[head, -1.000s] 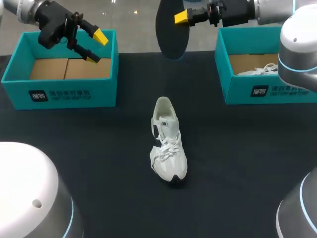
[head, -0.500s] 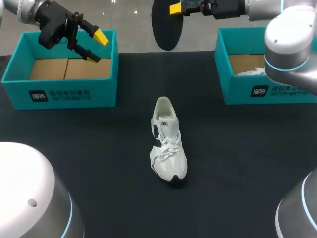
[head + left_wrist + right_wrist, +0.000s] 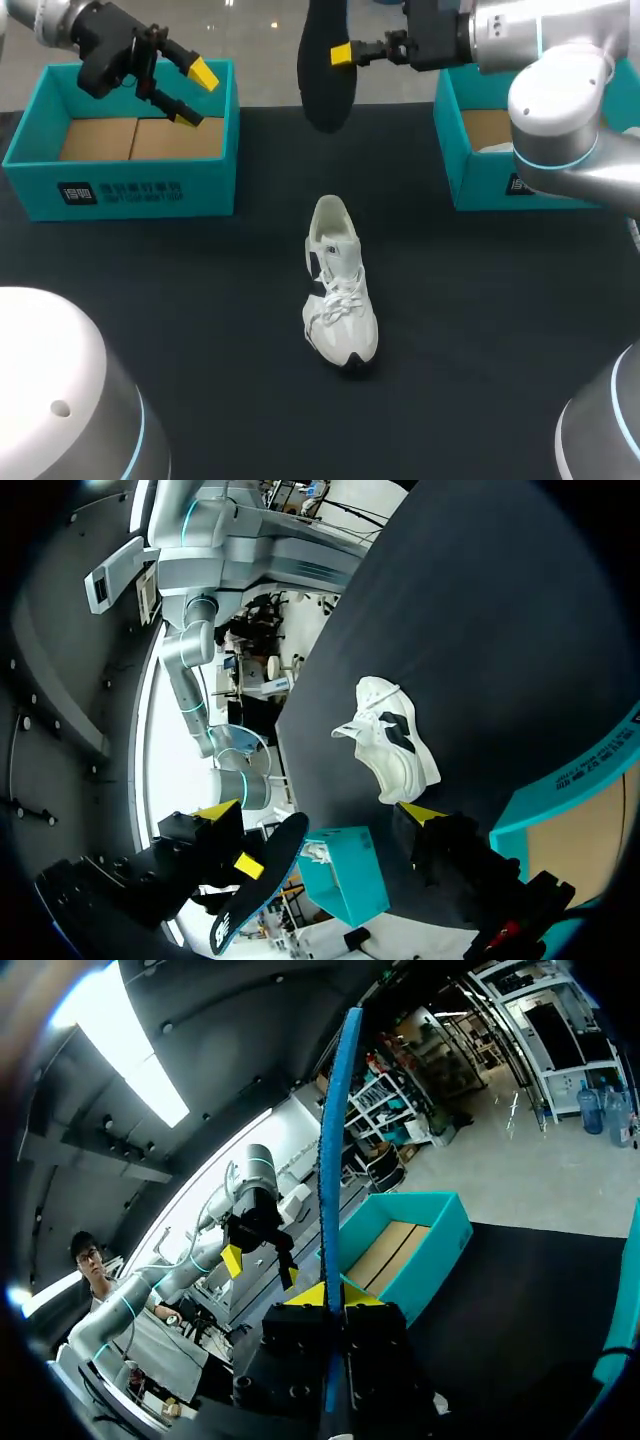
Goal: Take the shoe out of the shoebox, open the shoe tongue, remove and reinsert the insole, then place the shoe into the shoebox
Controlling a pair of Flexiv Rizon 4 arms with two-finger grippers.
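you're in the middle of the insole step: your right gripper (image 3: 341, 53) is clamped on the dark insole (image 3: 322, 75), holding it on edge in the air at about 12 o'clock from the shoe (image 3: 338, 295), well clear of it. the white shoe sits sole down near the middle of the table (image 3: 180, 320), toe toward 6 o'clock and heel opening toward 12, outside both boxes. your left gripper (image 3: 190, 92) hangs over the teal shoebox (image 3: 120, 190) at 10 o'clock, fingers spread with nothing between them. the second box (image 3: 480, 180) stands at 2 o'clock with something white inside. by my reading the insole is out and reinsertion comes next: bring it down toward 6, feed its toe end into the heel opening and slide it forward. the left gripper may need to steady the shoe, or it could skid.
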